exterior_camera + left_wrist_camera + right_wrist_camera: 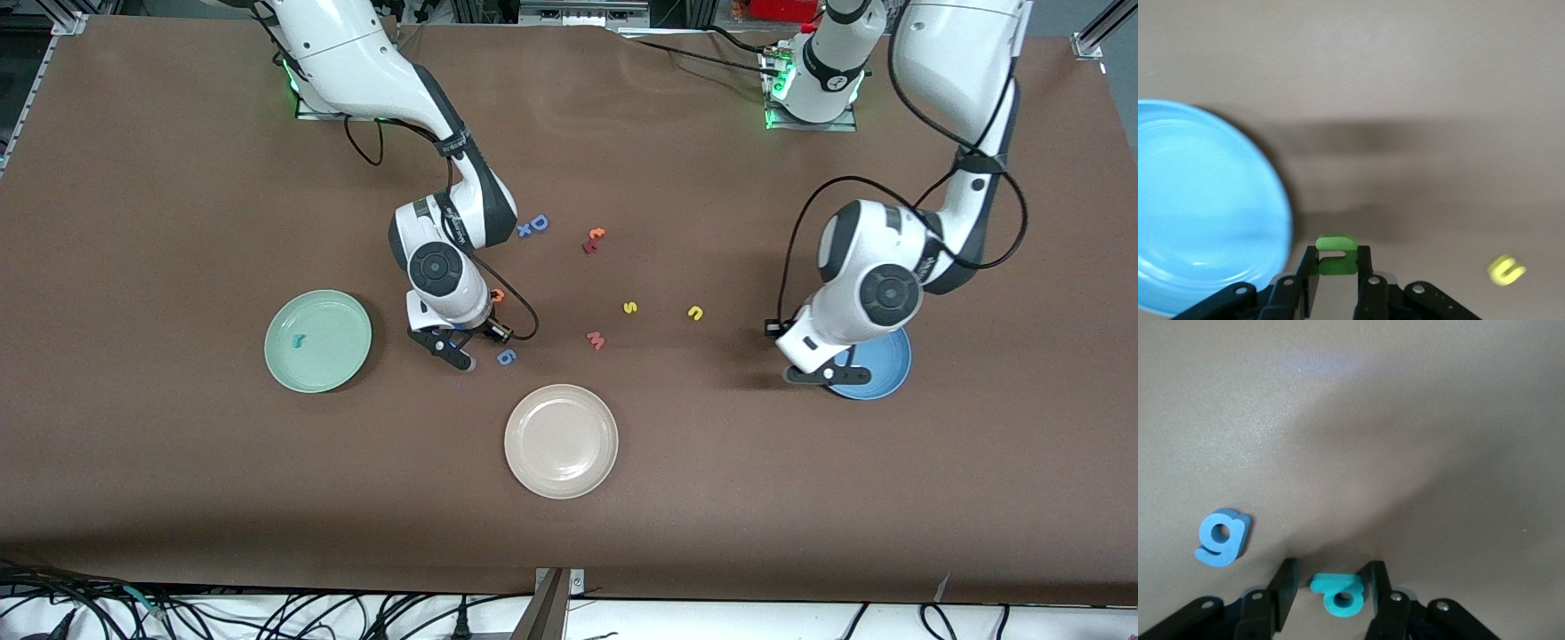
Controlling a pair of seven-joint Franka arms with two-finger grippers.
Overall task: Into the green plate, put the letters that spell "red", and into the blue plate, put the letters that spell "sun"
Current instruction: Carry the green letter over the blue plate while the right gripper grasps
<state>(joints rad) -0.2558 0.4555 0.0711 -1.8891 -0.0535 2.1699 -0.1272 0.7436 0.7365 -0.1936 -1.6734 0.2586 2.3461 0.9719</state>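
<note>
My left gripper [813, 373] [1336, 253] is shut on the green "u" [1335, 267] and hangs at the rim of the blue plate [880, 369] [1198, 213]. My right gripper [455, 345] [1333, 567] is down at the table with its fingers open on either side of the teal "d" [1331, 583]; one finger touches it and the other stands a little off. The teal "r" [299, 339] lies in the green plate [333, 316]. The orange "e" [498, 295] lies beside the right wrist. The yellow "s" [629, 308] and yellow "n" [695, 312] [1505, 270] lie mid-table.
A blue 6-shaped piece [506, 356] [1221, 538] lies close to the right gripper. A pink "m" [596, 340], an orange and dark-red pair [593, 240] and a periwinkle "D" [539, 222] lie on the table. The cream plate [561, 440] sits nearest the front camera.
</note>
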